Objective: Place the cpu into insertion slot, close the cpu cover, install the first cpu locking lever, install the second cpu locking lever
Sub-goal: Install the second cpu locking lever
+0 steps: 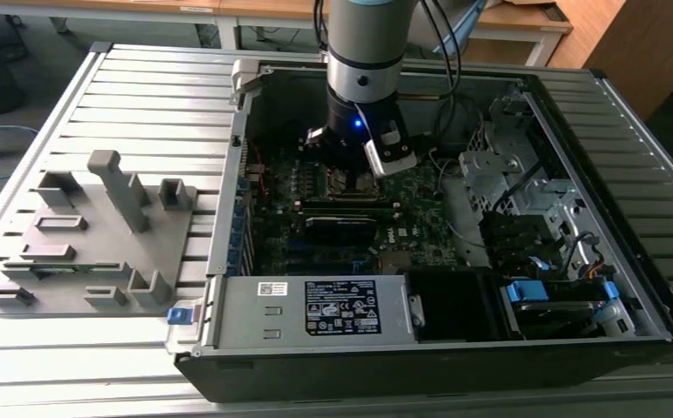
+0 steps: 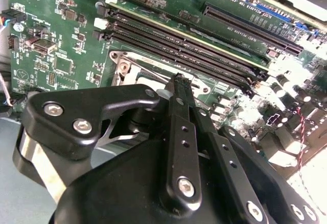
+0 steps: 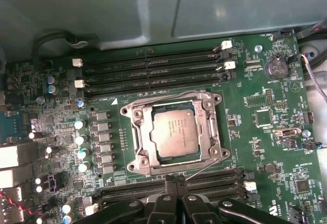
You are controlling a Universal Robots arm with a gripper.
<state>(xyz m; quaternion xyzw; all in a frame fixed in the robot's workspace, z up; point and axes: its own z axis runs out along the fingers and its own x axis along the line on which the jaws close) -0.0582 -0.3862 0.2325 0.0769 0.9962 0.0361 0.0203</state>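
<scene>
A robot arm reaches into an open computer case, its gripper [image 3: 175, 183] hovering over the motherboard [image 3: 265, 117] with fingers pressed together and holding nothing. Just ahead of the fingertips [image 2: 179, 81], the cpu [image 3: 174, 130] lies seated in the insertion slot [image 3: 140, 155], the cpu cover [image 3: 172, 105] framing the chip's silver top. Memory slots [image 3: 153, 71] lie beyond the socket.

Silver cpu [image 3: 174, 130] seated flat, cpu cover [image 3: 173, 134] apparently closed
</scene>
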